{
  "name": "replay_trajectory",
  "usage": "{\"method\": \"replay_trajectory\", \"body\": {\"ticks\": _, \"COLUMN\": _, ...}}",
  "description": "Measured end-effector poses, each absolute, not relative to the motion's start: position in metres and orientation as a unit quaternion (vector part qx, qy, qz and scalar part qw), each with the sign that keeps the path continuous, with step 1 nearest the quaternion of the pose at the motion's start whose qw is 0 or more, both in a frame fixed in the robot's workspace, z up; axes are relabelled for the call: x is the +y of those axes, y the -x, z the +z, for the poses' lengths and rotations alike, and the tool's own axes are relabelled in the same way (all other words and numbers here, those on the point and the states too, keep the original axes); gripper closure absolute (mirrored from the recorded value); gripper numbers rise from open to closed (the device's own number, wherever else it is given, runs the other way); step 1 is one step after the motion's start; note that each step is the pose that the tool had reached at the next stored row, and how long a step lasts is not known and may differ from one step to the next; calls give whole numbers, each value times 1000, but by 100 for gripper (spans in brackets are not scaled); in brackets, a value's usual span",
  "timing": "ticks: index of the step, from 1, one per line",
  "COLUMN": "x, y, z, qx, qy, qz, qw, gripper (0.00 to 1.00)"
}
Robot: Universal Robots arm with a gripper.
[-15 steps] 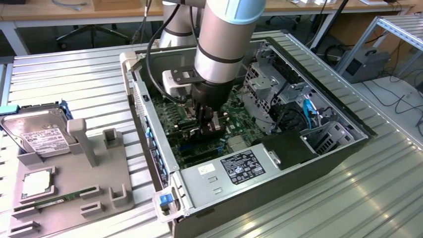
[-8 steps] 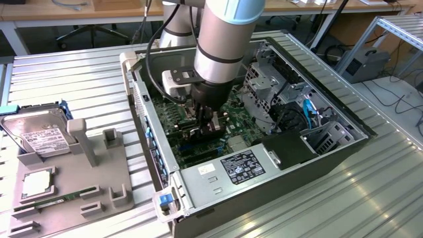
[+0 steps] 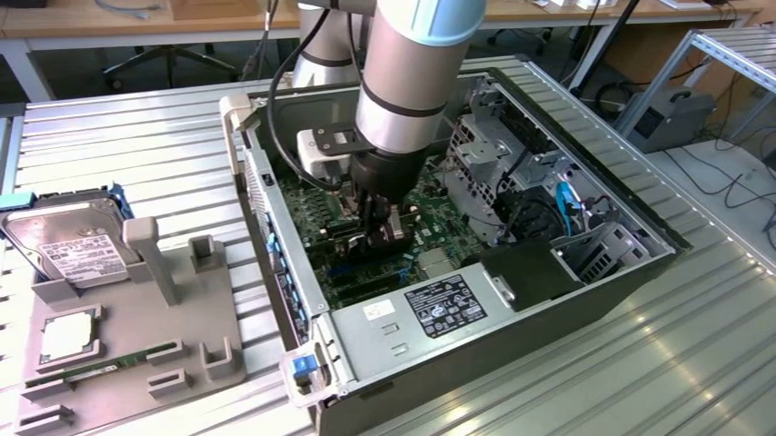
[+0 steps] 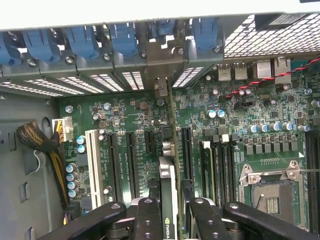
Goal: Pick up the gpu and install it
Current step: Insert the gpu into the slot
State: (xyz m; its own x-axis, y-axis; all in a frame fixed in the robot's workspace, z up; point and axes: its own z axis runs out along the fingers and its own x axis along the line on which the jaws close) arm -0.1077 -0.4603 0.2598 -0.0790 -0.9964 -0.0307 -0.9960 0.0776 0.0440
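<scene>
Clamping the slim black gpu [image 4: 168, 192] edge-on, rounded black fingers [image 4: 148, 220] hold it over the green motherboard [image 4: 135, 115].

Was a robotics lab, prob.: open PC case [image 3: 485, 363] sat on ribbed alu bench [image 3: 122, 154], wooden desks [image 3: 109, 23] w/ office chair [image 3: 164, 59] behind, cables [image 3: 731, 182] lay across floor [image 3: 693, 204].

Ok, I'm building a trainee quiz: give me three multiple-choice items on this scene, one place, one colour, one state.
1. Where is the claw? A inside the computer case B above a chair C on the floor
2. Colour of the slot clips? A red B blue C yellow
3. The claw holds: A nothing B a screwdriver C the gpu
Answers: 1A, it hangs over the motherboard; 2B, a blue row by the rear slots; 3C, it is shut on the card's edge.
</scene>
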Motion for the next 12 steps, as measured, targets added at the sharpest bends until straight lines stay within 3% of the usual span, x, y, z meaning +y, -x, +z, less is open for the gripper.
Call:
{"method": "replay_trajectory", "body": {"ticks": 9, "x": -460, "y": 108, "z": 259, "qx": -734, "qy": -678, "qz": -27, "qw": 3, "gripper": 72}}
{"method": "replay_trajectory", "body": {"ticks": 12, "x": -460, "y": 108, "z": 260, "qx": -734, "qy": -679, "qz": -27, "qw": 4, "gripper": 53}}
